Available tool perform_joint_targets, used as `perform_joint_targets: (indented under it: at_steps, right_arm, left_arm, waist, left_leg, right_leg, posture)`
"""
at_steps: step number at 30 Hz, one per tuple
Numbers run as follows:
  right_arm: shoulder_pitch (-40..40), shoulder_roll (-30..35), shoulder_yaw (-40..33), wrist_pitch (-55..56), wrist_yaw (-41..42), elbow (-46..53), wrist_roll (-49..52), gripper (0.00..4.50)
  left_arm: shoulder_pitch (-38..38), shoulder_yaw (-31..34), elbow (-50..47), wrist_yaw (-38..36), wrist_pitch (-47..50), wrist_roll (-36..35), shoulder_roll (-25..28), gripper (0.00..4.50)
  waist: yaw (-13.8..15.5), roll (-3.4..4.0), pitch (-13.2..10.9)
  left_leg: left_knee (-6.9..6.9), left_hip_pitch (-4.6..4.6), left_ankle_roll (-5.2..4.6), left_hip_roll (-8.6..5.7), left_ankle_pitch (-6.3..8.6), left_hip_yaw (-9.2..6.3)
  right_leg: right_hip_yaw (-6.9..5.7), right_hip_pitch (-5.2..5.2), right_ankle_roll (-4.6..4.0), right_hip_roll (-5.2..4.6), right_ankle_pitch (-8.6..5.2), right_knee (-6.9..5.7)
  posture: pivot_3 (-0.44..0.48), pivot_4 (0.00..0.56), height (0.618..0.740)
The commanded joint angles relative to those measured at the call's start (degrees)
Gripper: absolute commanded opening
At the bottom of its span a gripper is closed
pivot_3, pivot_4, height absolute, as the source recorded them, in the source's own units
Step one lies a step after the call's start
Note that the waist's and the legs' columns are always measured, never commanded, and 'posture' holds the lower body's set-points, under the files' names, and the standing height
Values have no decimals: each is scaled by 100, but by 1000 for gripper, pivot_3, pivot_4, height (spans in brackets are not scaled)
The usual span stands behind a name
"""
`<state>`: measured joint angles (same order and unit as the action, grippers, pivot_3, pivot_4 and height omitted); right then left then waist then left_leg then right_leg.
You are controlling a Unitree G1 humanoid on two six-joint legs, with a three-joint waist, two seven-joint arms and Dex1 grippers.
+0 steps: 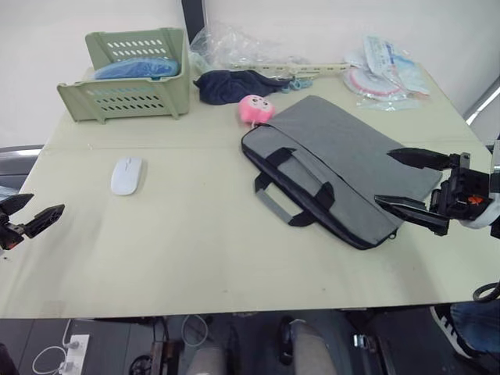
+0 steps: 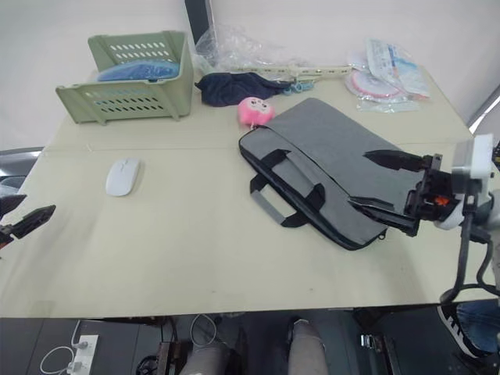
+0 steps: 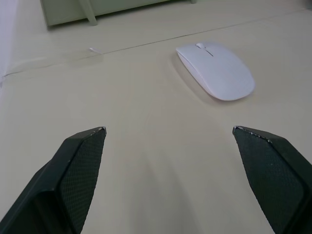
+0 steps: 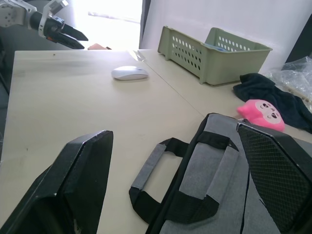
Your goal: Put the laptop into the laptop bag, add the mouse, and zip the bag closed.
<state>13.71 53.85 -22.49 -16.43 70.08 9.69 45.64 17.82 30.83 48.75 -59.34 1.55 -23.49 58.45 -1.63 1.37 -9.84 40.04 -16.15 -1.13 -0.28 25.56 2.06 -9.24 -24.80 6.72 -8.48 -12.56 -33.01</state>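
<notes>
The grey laptop bag point(image 1: 336, 168) lies flat and slantwise on the right half of the table, its black handles point(image 1: 293, 191) pointing to the table's middle. The laptop is out of view. On the left half the white mouse point(image 1: 126, 174) rests alone on the table top. My left gripper point(image 1: 48, 201) hovers open at the table's left edge, short of the mouse point(image 3: 217, 70) and apart from it. My right gripper point(image 1: 383, 177) stands open over the bag's right end, one finger above the bag and one at its near edge, holding nothing.
A green slotted basket point(image 1: 133, 74) stands at the back left. A pink plush toy point(image 1: 255, 109) sits just behind the bag, with a dark cloth point(image 1: 230, 84) and clear plastic bags point(image 1: 234, 47) beyond. Wrapped packets point(image 1: 387, 70) lie at the back right.
</notes>
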Motion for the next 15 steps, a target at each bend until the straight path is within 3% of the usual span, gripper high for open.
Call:
perform_joint_targets:
  at_steps: [1,6,10,13,15]
  right_arm:
    - [175,-39,7,-231,9,337,267,4445]
    - [211,-149,-46,-253,-131,285,196,4445]
    - [210,-170,-82,-245,-150,202,122,4445]
    - [268,-241,-46,-209,-234,204,82,4445]
    - [304,-269,-14,-194,-233,177,65,4445]
  left_arm:
    - [-371,409,-754,386,363,-282,-110,4500]
    - [-749,634,-1831,738,1073,-595,-333,4500]
    - [-732,566,-3063,1857,1876,-513,-526,4500]
    - [-513,26,-3902,2246,2789,-442,-521,4500]
    - [13,-240,-4034,2801,3183,-427,-819,4500]
  waist:
    - [4,0,0]
    - [28,-3,1]
    - [55,-9,1]
    - [85,-10,2]
    - [140,-9,2]
  left_leg:
    - [0,0,0,0,0,0]
    - [3,-2,1,1,1,-4]
    - [4,-2,2,0,3,-9]
    - [4,-1,3,0,3,-9]
    - [5,0,3,-2,3,-8]
  right_leg:
    - [0,0,0,0,0,1]
    - [1,1,-1,-2,1,1]
    - [1,2,-1,-4,1,3]
    - [6,3,-3,-5,2,3]
    - [8,3,-4,-5,3,2]
  posture:
    - [0,150,740]
    - [0,150,740]
    - [0,150,740]
    - [0,150,740]
    - [0,150,740]
